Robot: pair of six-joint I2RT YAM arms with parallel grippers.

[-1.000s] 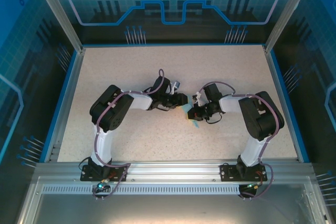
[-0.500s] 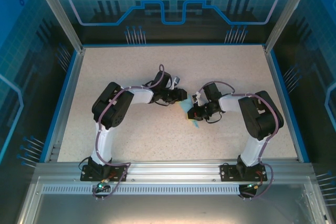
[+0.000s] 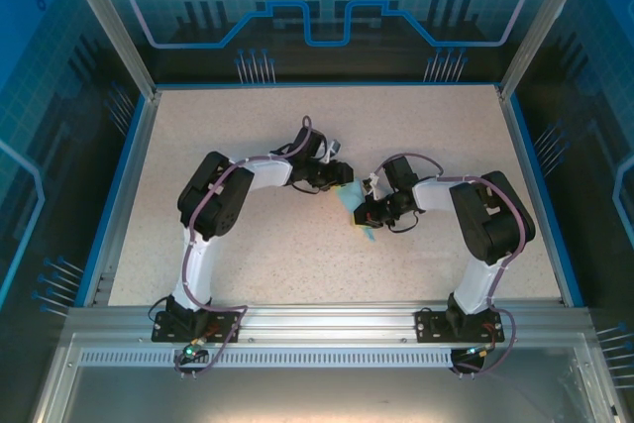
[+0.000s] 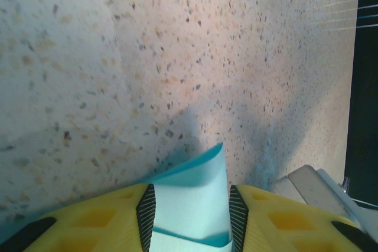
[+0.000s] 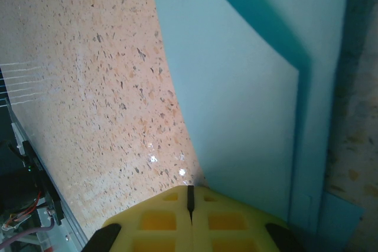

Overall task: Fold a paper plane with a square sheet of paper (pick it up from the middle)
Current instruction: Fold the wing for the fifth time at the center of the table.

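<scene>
the left gripper [image 3: 335,177] sat near the middle of the speckled table [image 3: 228,126], and in its wrist view the left gripper [image 4: 190,208] had its yellow fingers [image 4: 118,216] apart, with a curled flap of the light-blue paper [image 4: 192,190] standing up in the gap. from above, the light-blue paper [image 3: 349,197] lay between the two grippers, partly folded and mostly hidden under them. the right gripper [image 3: 363,217] was just right of it, and up close the right gripper [image 5: 190,198] had its fingers pressed together on the edge of the light-blue paper [image 5: 248,104], which was folded, with layers curling up off the table.
</scene>
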